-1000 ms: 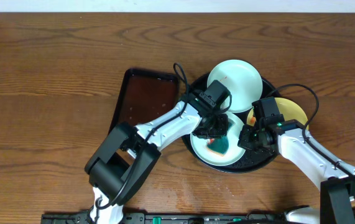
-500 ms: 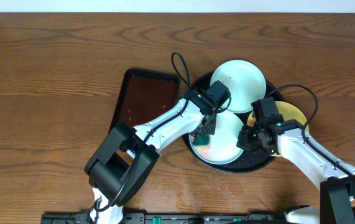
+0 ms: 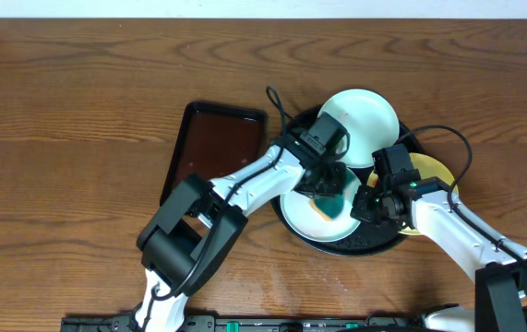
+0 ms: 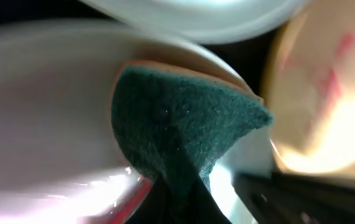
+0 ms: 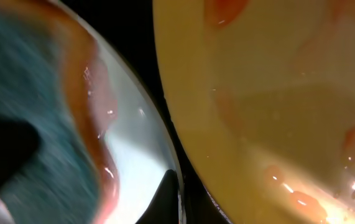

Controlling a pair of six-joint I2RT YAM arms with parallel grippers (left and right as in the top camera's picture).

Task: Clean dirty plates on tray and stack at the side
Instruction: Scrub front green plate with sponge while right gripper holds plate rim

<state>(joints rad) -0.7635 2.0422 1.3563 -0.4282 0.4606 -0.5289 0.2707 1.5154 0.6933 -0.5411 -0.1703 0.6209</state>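
partly hidden yellow plate [image 3: 434, 168], sponge [image 4: 177, 124] blurred, right hand [image 3: 366, 205] unclear

Worktop [image 3: 78, 111]: brown wood, with a pronounced grain running left to right. Rectangular tray [image 3: 212, 152]: dark brown, glossy, with rounded corners and a raised rim. It lies flat on the worktop, long sides running front to back, and is taken as the reference. Sponge [image 3: 332, 205]: right of the rectangular tray and well apart from it. It has a teal scouring face with an orange layer behind, and is bent to a point in the left wrist view. Pale strip [image 3: 245, 7]: beyond the rectangular tray, along the worktop's far edge.
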